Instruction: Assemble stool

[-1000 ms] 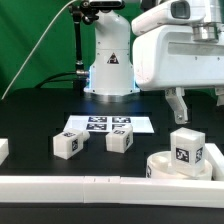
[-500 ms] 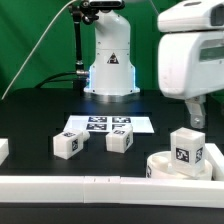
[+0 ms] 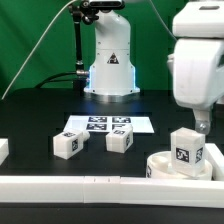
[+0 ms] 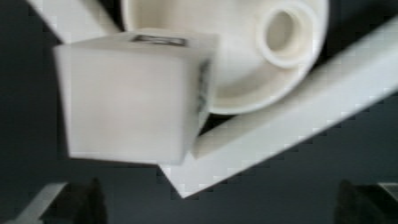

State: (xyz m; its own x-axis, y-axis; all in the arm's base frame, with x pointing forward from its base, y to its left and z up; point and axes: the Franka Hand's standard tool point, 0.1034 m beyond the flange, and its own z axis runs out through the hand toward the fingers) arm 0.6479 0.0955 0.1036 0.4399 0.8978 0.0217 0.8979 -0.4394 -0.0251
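White plastic, hard and stiff by the look, was what all stool parts were judged to be made of. The seat (image 3: 158,168), a thick round disc w/ a hole in it, was seen flat on the dark tabletop (image 3: 35,115) at the exterior view's right, just behind the long border bar (image 3: 90,186). An upright leg (image 3: 187,150), blocky and w/ a square tag on its face, was seen at the seat's rim. Whether it stood on the disc or just against it could not be told. A second leg (image 3: 67,143) and a third leg (image 3: 120,138) were seen near the marker board (image 3: 110,125), well apart from the seat.

The claw (image 3: 203,122) was held just above the upright leg, fingers spread wide, nothing gripped betw. them.

Handling, as judged: the leg was taken to be light, rigid and not fragile, but smooth-sided and so a bit slippery. It would best be pinched across two opposite flat sides, approx. upper half, w/ the fingers square to the faces so no twist is induced. The seat was judged too wide to be spanned across its dia.; only its rim or hole edge could be gripped.
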